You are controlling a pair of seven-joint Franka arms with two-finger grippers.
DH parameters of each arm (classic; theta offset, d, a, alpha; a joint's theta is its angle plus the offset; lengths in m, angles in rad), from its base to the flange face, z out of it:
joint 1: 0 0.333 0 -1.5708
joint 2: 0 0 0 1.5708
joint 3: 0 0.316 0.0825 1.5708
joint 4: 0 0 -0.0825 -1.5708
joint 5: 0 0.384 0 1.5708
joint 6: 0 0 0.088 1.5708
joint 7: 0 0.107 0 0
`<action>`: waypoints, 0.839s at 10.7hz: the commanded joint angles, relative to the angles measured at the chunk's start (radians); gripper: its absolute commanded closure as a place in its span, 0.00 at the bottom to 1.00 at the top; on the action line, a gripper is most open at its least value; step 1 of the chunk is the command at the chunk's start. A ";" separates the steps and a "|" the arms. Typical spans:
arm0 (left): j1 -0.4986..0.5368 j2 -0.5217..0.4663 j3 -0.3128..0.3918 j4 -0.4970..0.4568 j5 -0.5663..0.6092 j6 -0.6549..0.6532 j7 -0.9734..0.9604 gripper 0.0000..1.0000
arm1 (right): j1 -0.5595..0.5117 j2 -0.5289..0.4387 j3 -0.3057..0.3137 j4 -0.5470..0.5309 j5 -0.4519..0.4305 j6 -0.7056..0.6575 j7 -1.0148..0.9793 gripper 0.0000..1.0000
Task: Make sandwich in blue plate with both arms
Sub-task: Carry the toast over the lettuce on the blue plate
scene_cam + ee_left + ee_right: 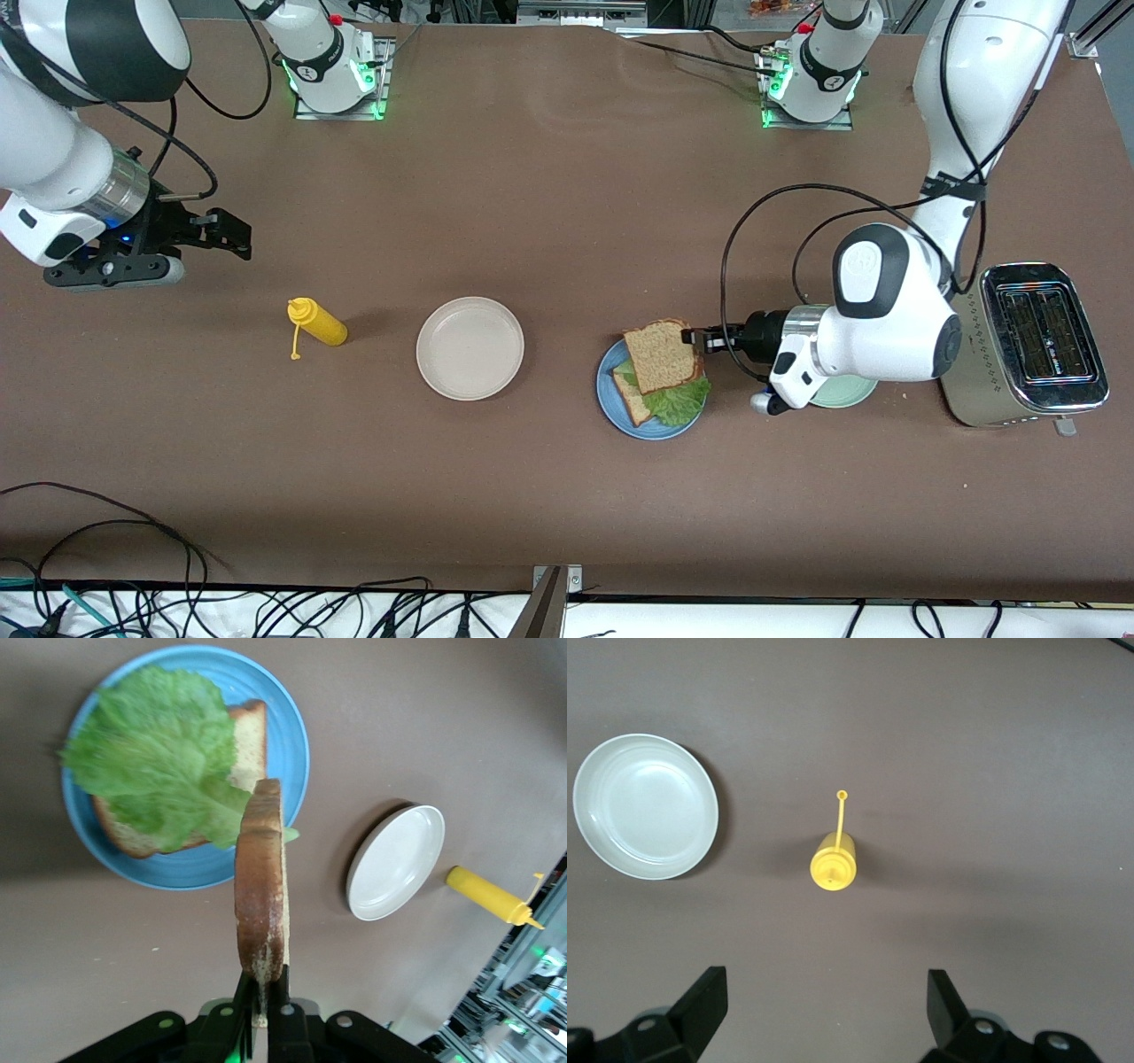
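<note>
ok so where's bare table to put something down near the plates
Bare table lies between the yellow bottle and the beige plate, and between that plate and the blue plate. It is crowded at the blue plate: the left tool holds a bread slice over it.

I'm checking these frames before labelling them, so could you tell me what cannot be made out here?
- Mint-green plate: front view, mostly hidden under the left arm's wrist.
- Bottom bread slice: left wrist view, largely covered by the lettuce.
- Toaster slots: front view, too dark to see inside.
- Left gripper: fingertip contact on the held slice is cut off.
</note>
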State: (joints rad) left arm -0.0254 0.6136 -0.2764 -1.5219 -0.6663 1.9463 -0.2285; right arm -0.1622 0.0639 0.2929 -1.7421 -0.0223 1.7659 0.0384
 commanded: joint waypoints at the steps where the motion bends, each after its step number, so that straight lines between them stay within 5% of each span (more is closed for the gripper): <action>1: -0.045 0.043 0.014 0.063 -0.050 0.019 -0.014 1.00 | -0.025 -0.022 0.051 0.024 -0.013 -0.025 0.032 0.00; 9: -0.056 0.150 0.065 0.063 -0.047 0.082 0.167 1.00 | -0.036 -0.012 0.049 0.038 -0.011 -0.025 0.021 0.00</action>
State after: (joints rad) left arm -0.0698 0.7291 -0.2389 -1.4912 -0.6852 2.0258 -0.1067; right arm -0.1887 0.0434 0.3256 -1.7227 -0.0227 1.7616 0.0552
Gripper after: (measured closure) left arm 0.921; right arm 0.000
